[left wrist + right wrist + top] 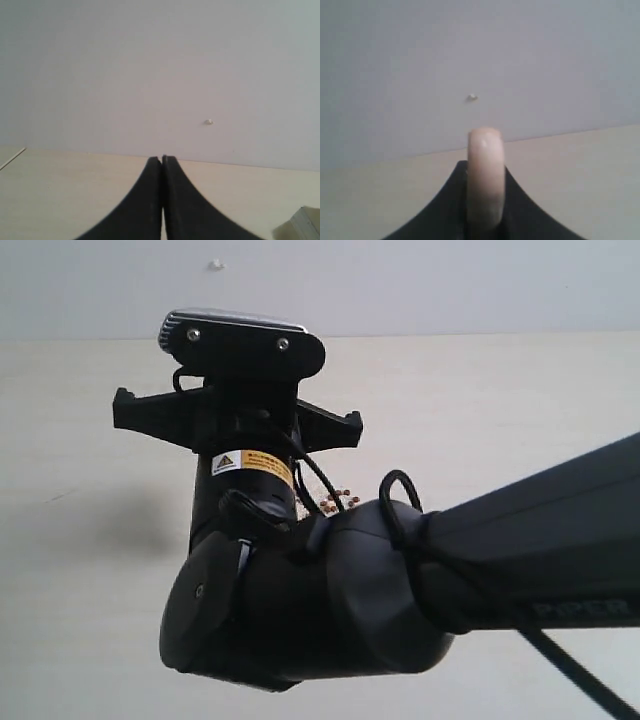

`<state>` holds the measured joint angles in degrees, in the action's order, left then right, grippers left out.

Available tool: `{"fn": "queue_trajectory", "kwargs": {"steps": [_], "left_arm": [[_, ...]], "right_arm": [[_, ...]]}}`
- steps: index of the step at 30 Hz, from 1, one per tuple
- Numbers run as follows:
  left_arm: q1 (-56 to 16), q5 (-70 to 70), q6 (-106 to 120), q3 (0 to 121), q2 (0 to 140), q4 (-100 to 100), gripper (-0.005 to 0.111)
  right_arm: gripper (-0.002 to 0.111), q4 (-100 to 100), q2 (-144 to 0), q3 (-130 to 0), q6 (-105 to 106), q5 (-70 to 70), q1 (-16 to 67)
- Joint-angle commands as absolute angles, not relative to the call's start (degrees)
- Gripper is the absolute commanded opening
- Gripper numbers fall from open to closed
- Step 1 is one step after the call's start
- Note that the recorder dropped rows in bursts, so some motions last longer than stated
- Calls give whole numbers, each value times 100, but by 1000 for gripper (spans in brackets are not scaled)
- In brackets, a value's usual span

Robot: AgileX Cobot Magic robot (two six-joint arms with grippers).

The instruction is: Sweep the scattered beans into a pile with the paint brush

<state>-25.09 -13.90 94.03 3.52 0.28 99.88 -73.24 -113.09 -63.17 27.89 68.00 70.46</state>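
My right arm (330, 600) reaches across the middle of the exterior view and blocks most of the table. A few reddish-brown beans (338, 500) show just behind its wrist; I cannot tell whether they form a pile. In the right wrist view my right gripper (485, 172) is shut on the paint brush's cream handle (485, 165), which I see edge-on with its rounded end sticking up past the fingertips. Ferrule and bristles are hidden. My left gripper (162, 160) is shut with nothing in it, held over bare table.
A pale wooden table (500, 410) runs back to a grey-white wall with a small white speck (216, 264). The corner of a greyish flat object (302, 225) lies on the table near my left gripper.
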Motion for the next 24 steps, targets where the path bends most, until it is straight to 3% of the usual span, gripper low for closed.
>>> {"fn": "queue_trajectory", "kwargs": {"steps": [1, 13, 24], "left_arm": [[-2496, -1330, 9421, 318, 0, 9995, 0], [-2496, -1330, 9421, 318, 0, 9995, 0], [-2496, -1330, 9421, 318, 0, 9995, 0]], "right_arm": [[0, -6382, -11302, -6320, 1000, 6035, 6389], [0, -6434, -12057, -6916, 437, 5901, 6018], [0, -7656, -12368, -7295, 1906, 5940, 6018]]}}
